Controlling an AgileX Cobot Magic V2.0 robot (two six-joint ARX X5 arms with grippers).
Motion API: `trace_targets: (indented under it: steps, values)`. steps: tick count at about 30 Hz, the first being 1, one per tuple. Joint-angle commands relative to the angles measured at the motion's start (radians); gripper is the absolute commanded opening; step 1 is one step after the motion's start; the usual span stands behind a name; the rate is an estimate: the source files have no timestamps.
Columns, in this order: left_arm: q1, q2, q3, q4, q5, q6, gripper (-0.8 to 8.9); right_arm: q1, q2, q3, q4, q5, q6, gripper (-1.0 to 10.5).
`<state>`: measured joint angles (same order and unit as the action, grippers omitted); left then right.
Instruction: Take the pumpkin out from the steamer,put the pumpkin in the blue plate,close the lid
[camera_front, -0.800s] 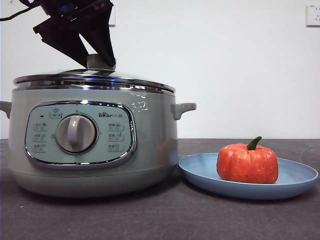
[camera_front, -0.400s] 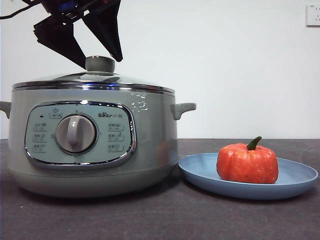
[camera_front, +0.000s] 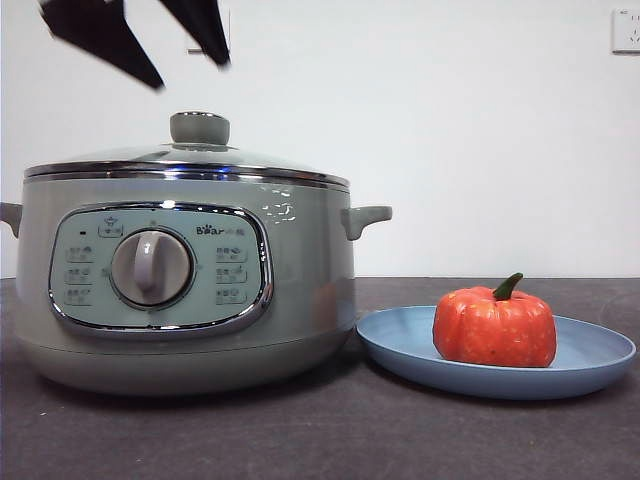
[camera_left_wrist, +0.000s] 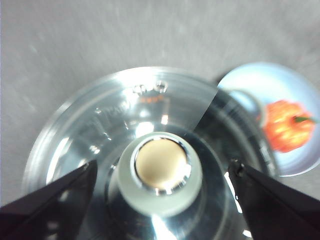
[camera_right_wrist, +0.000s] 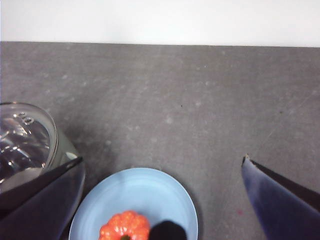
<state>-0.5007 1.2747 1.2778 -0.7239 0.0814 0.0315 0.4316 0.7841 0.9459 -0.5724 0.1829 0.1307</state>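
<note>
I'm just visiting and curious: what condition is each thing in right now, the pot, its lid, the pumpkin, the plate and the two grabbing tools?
Large round sage-green electric steamer: closed, upright on the table.
Domed glass lid with green knob: seated on the steamer, not held.
Small orange-red toy pumpkin: upright on the plate.
Wide shallow light-blue plate: holds the pumpkin, beside the steamer.
Left tool: open, above the knob.
Right tool: open, empty, above the plate.

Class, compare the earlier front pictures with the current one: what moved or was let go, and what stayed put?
The left gripper let go of the lid's knob, opened and rose clear above it. The lid stayed on the steamer; the pumpkin stayed on the blue plate.
</note>
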Motion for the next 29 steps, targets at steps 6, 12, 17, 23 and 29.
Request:
trace_targets:
  steps: [6, 12, 17, 23, 29]
  values:
    - [-0.002, -0.185, 0.008, -0.064, -0.002, -0.007, 3.06, 0.001, -0.001, -0.006, -0.004, -0.136, -0.051, 3.8]
    - [-0.002, -0.262, 0.007, -0.090, -0.006, 0.045, -0.08, 0.003, -0.001, -0.006, -0.002, -0.159, -0.087, 0.0]
    - [-0.003, -0.290, -0.040, -0.074, -0.037, 0.064, -0.08, 0.004, -0.031, -0.027, 0.050, -0.158, -0.097, -0.2]
    - [-0.004, -0.441, -0.265, 0.117, -0.059, 0.039, -0.08, 0.037, -0.138, -0.163, 0.197, -0.150, -0.095, -0.2]
    - [-0.004, -0.661, -0.534, 0.240, -0.113, -0.007, -0.08, 0.058, -0.278, -0.373, 0.328, -0.150, -0.079, -0.2]
